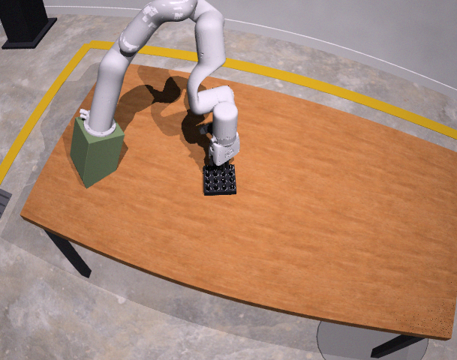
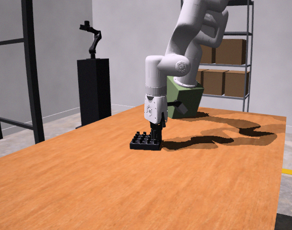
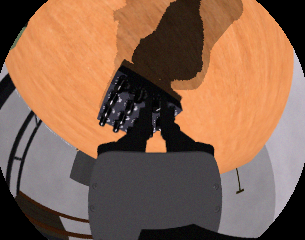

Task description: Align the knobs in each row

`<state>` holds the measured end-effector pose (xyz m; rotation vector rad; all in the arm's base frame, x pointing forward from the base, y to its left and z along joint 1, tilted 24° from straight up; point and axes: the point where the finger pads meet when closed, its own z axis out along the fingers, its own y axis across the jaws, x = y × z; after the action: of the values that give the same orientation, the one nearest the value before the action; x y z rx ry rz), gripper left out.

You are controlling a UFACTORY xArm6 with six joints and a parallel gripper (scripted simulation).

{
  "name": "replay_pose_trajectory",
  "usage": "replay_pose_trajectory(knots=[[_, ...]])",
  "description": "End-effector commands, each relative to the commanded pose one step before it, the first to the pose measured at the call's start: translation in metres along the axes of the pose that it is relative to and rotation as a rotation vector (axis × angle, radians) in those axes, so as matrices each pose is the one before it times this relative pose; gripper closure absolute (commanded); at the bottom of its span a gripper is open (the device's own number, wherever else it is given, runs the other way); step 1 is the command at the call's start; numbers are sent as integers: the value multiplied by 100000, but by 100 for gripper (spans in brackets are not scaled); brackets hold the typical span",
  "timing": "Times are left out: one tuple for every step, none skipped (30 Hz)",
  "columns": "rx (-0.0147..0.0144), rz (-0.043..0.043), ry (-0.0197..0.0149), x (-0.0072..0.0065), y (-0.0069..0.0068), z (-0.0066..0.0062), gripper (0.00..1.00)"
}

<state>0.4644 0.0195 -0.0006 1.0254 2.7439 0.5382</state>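
In the top view, the green pedestal stands at the left end of the wooden table, with bare wood between it and the black knob box. The box sits near the middle of the frame, well in from the table's edges. The gripper points down over the box's upper part there, its narrowly spaced fingers closed around a knob; which knob cannot be told. Further right lies a wide stretch of wood.

In the exterior view, the box is just below centre, and the claw comes down at its right end, leaving the knobs to the left uncovered. In the wrist view, the box lies tilted, extending mostly left of the fingers.
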Motion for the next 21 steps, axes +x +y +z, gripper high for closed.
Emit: replay_pose_trajectory(knots=[[-2173, -11640, -1101, -99, 71, -79, 92], [0, -2703, 0, 0, 0, 0, 92], [0, -2702, 0, 0, 0, 0, 92], [0, -2698, 0, 0, 0, 0, 92], [0, -2691, 0, 0, 0, 0, 92], [0, -2029, 0, 0, 0, 0, 92], [0, -2068, 0, 0, 0, 0, 92], [0, -2171, 0, 0, 0, 0, 92], [0, -2209, 0, 0, 0, 0, 92], [0, -2215, 0, 0, 0, 0, 92], [0, -2210, 0, 0, 0, 0, 92], [0, -2206, 0, 0, 0, 0, 92], [0, -2203, 0, 0, 0, 0, 92], [0, -2202, 0, 0, 0, 0, 92], [0, -2200, 0, 0, 0, 0, 92], [0, 0, 0, 0, 0, 0, 92], [0, 0, 0, 0, 0, 0, 92], [0, -2473, 0, 0, 0, 0, 92], [0, -2434, 0, 0, 0, 0, 92], [0, -2392, 0, 0, 0, 0, 92], [0, -2348, 0, 0, 0, 0, 92]])
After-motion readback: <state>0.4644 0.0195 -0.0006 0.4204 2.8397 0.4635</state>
